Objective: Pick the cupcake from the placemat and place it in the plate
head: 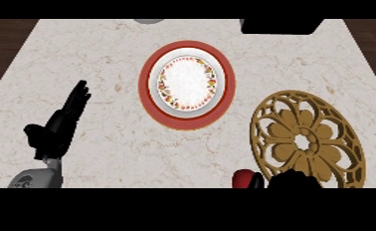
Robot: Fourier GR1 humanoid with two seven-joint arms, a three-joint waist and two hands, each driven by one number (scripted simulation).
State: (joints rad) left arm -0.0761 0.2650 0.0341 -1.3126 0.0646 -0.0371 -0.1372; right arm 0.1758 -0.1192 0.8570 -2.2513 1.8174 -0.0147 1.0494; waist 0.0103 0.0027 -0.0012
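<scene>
Two black hands show at the lower edge of the frame, one on each side. At lower left, the left hand rises from its grey forearm with fingers straight and held together, pointing toward the top of the frame, the thumb sticking out to the left; it holds nothing and rests over bare counter, well apart from everything else. At lower right, the right hand is only partly in view, a dark mass lying over the bottom rim of the placemat, a golden openwork round with a flower pattern and a hole at its middle. Just to the left of that hand, touching it and close beside the placemat's lower left rim, a small red shape shows, which is not the cupcake; only a part of it is visible at the frame's edge. Whether the right hand's fingers are curled round it or released cannot be told, since so little of the hand shows. Near the middle of the frame, somewhat above centre, sits the plate, red-rimmed with a white inner ring, a flowered border and a pale centre, nothing on it. At upper right a black object lies at the counter's far edge, and a small grey thing peeks in at top centre-left.
</scene>
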